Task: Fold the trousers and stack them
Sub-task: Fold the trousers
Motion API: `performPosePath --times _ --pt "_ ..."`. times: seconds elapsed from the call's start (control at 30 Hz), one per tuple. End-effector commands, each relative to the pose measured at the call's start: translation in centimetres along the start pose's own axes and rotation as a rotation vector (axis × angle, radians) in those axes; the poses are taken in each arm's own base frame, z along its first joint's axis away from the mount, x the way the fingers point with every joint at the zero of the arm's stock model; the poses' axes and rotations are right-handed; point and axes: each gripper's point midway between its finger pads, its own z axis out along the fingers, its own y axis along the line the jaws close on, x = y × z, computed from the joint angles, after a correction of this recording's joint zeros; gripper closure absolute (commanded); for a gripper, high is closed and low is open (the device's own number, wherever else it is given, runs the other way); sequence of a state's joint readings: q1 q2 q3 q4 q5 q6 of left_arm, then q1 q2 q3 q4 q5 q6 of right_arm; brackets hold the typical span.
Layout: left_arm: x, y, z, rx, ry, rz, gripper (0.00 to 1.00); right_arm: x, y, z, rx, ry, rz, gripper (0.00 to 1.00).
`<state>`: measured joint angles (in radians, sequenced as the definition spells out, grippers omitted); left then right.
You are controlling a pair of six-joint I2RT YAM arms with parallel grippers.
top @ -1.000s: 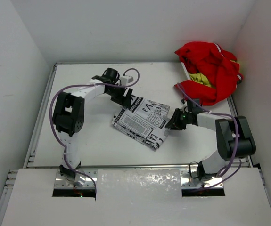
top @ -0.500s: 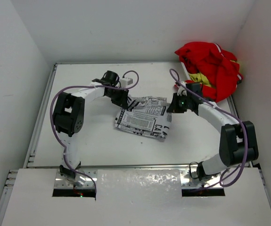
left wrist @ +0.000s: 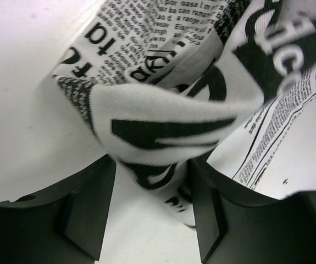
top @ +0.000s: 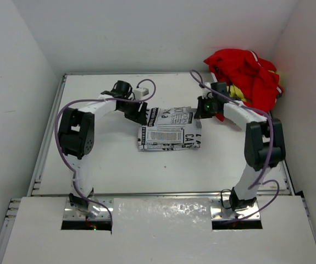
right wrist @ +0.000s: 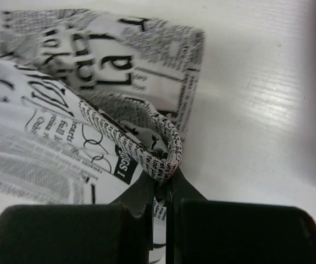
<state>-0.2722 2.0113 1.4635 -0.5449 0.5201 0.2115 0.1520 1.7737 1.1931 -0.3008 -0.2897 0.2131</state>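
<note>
The trousers, white with black newspaper print, lie folded into a rectangle mid-table. My left gripper is at their far left corner. In the left wrist view it stands open, a rumpled fold of the trousers lying loose between the fingers, with bare table showing beside the left finger. My right gripper is at the far right corner. Its wrist view shows it shut on a looped edge of the trousers, lifted slightly off the table.
A heap of red clothing with a yellow piece sits at the back right corner, close behind the right arm. White walls enclose the table on three sides.
The trousers have swung from a diagonal lie to square with the table and shifted farther back. The right gripper moved toward the back; the right one shut on the edge, and the left one has opened.
</note>
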Motion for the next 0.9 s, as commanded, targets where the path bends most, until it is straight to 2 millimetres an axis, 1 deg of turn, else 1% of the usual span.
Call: performPosePath --times 0.0,0.03,0.07,0.1,0.13,0.17,0.23,0.27,0.3,0.33,0.37,0.4,0.43,0.47,0.5,0.57,0.6,0.63,0.7,0.73,0.77,0.8,0.83,0.87 --pt "-1.2 0.8 -2.7 -0.045 -0.048 0.056 0.46 -2.6 -3.4 1.3 0.105 -0.029 -0.004 1.0" --pt "-1.4 0.9 -2.9 -0.05 -0.052 0.062 0.44 -2.8 -3.9 1.7 0.126 -0.024 0.002 0.91" --pt "-1.3 1.1 -3.0 -0.057 -0.047 0.067 0.43 -3.0 -4.5 2.7 0.139 -0.012 0.009 0.85" --pt "-1.4 1.4 -3.3 -0.063 -0.052 0.066 0.43 -3.2 -4.8 3.1 0.147 -0.007 0.012 0.82" --pt "-1.6 1.7 -3.5 -0.073 -0.053 0.065 0.43 -3.3 -5.2 3.5 0.164 0.002 0.011 0.76" --pt "-1.6 1.9 -3.6 -0.078 -0.052 0.061 0.43 -3.3 -5.7 4.1 0.177 0.022 0.015 0.75" --pt "-2.1 2.4 -4.0 -0.09 -0.057 0.057 0.41 -3.4 -6.2 4.4 0.201 0.037 0.008 0.72" --pt "-2.2 2.6 -4.3 -0.093 -0.055 0.049 0.4 -3.5 -6.6 4.4 0.223 0.048 0.0 0.63" --pt "-2.4 2.7 -4.6 -0.096 -0.061 0.049 0.4 -3.6 -6.8 4.3 0.231 0.05 0.002 0.6" --pt "-3.2 2.8 -5.1 -0.102 -0.078 0.055 0.39 -3.8 -6.9 4.1 0.236 0.048 -0.009 0.57" --pt "-3.4 2.8 -5.4 -0.104 -0.084 0.047 0.39 -4.3 -6.9 3.8 0.241 0.043 -0.016 0.54" --pt "-3.8 3.0 -5.9 -0.107 -0.094 0.041 0.37 -4.8 -6.7 3.3 0.241 0.031 -0.021 0.54" --pt "-4.9 2.5 -6.6 -0.092 -0.121 0.048 0.36 -5.2 -6.6 2.9 0.241 0.023 -0.028 0.54" --pt "-5.4 2.2 -7.0 -0.083 -0.127 0.044 0.36 -5.7 -6.3 2.3 0.238 0.017 -0.029 0.53" --pt "-6.7 1.8 -8.1 -0.085 -0.161 0.063 0.34 -6.7 -5.8 1.2 0.238 -0.015 -0.03 0.53" --pt "-7.9 0.9 -9.1 -0.063 -0.195 0.075 0.31 -6.7 -5.2 0.0 0.234 -0.032 -0.021 0.53" --pt "-9.0 0.3 -10.0 -0.058 -0.227 0.093 0.31 -7.6 -4.4 -1.6 0.231 -0.075 -0.011 0.53" --pt "-9.5 0.0 -10.5 -0.059 -0.244 0.098 0.3 -6.6 -3.9 -1.8 0.224 -0.068 -0.008 0.53" --pt "-10.7 -0.5 -11.8 -0.074 -0.288 0.117 0.3 -6.0 -2.9 -2.7 0.213 -0.084 0.026 0.55" --pt "-11.1 -0.5 -12.1 -0.083 -0.309 0.125 0.32 -5.0 -2.0 -3.1 0.195 -0.09 0.037 0.56" --pt "-11.3 -0.7 -12.4 -0.084 -0.323 0.134 0.35 -4.3 -1.4 -3.2 0.175 -0.09 0.052 0.58" --pt "-10.9 -1.4 -12.3 -0.071 -0.324 0.139 0.47 -3.7 -0.3 -3.2 0.142 -0.09 0.082 0.65" --pt "-10.8 -1.9 -12.0 -0.06 -0.328 0.156 0.57 -2.1 0.9 -2.9 0.113 -0.075 0.084 0.68" --pt "-10.2 -2.4 -11.4 -0.043 -0.31 0.159 0.67 -1.2 1.6 -2.6 0.094 -0.06 0.089 0.72"
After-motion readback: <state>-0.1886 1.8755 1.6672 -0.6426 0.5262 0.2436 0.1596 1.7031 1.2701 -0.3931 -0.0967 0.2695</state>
